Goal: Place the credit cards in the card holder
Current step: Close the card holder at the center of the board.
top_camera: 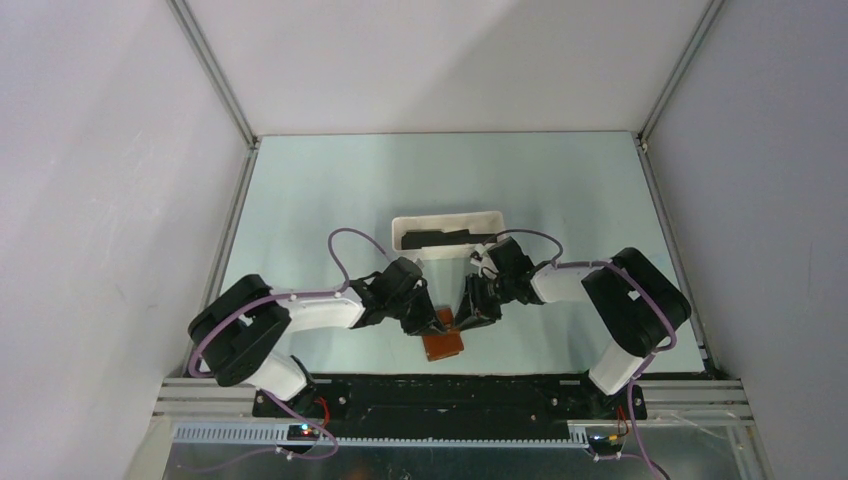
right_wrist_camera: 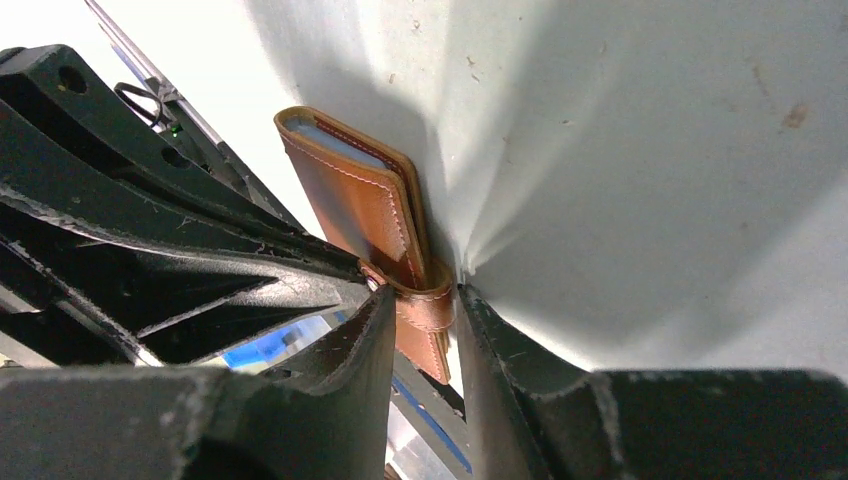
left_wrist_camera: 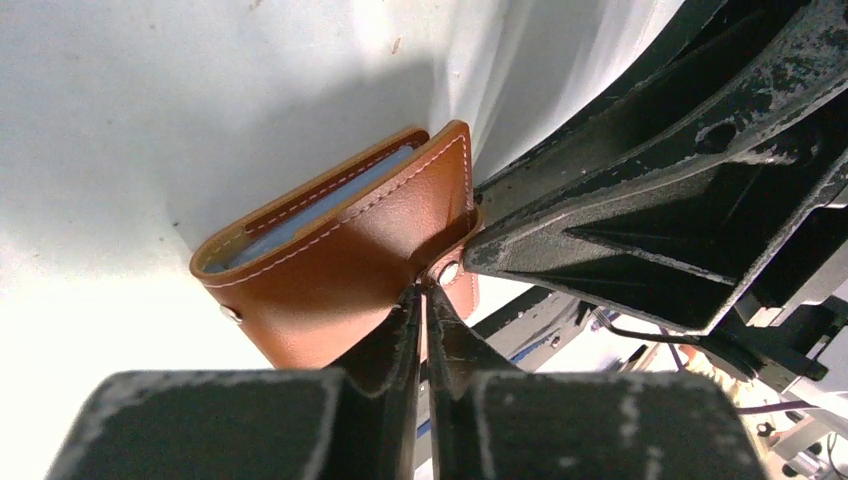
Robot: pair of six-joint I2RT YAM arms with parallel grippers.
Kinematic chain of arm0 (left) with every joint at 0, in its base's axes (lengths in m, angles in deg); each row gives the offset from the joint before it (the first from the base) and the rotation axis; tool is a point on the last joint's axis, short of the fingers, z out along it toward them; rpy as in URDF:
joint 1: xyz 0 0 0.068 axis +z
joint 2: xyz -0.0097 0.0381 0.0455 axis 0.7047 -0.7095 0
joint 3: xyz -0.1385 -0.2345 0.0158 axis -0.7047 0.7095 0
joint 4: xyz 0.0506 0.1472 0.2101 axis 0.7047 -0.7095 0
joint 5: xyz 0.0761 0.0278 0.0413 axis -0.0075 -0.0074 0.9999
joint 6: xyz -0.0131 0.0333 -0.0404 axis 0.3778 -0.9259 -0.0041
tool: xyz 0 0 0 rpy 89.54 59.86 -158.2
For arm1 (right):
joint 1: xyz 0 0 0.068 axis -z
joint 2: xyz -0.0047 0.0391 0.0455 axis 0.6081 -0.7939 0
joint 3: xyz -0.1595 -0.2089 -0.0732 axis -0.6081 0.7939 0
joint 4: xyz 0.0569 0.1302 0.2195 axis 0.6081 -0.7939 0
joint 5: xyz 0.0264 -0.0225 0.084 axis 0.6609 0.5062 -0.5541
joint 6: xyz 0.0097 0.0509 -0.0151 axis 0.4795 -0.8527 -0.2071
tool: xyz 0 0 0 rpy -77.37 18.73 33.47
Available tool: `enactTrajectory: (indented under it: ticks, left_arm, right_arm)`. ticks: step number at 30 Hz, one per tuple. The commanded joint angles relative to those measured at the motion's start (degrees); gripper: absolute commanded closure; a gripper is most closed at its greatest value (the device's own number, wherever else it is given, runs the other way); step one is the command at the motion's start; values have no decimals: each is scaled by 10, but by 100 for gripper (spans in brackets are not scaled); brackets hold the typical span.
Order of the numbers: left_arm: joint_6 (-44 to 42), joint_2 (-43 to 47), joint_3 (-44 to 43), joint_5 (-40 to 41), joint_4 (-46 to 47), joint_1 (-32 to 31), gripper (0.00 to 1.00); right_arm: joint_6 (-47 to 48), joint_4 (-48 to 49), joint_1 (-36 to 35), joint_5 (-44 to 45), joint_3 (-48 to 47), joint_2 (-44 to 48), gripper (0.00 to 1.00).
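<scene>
The card holder (left_wrist_camera: 340,270) is folded over, with pale blue pockets showing along its open edge. In the top view it sits on the table (top_camera: 330,190) near the front edge, at 6 o'clock from the white tray (top_camera: 447,215). The dark credit cards (top_camera: 440,240) lie inside that tray.

Both arms fold in from the sides, elbows out wide and forearms running toward the centre. Their wrists pitch down so the two heads meet over the holder.

The left gripper (left_wrist_camera: 422,292) comes in at about 10 o'clock of the holder. Its jaws are drawn almost together, leaving only a slit, and their tips are at the snap tab (right_wrist_camera: 428,312). I cannot tell whether any leather is caught between them.

The right gripper (right_wrist_camera: 424,292) comes in at about 2 o'clock. Its jaws stand partly apart, one on either side of the tab end, and both touch it, so they are clamped on the holder. The fingertips of the two grippers nearly touch at the snap.
</scene>
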Motion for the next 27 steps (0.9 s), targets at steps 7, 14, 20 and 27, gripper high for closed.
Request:
enactTrajectory:
  ticks: [7, 14, 20, 27]
  left_arm:
    - [-5, -5, -12, 7, 6, 4, 100]
    - [-18, 24, -20, 31, -26, 3, 100]
    - [-33, 37, -35, 46, -60, 3, 100]
    - [-36, 23, -38, 37, -62, 2, 100]
  right_arm:
    - [5, -5, -12, 22, 1, -16, 65]
    - [5, -4, -18, 20, -6, -18, 62]
    - [3, -5, -24, 24, -12, -25, 63]
    - [1, -5, -28, 29, -15, -33, 64]
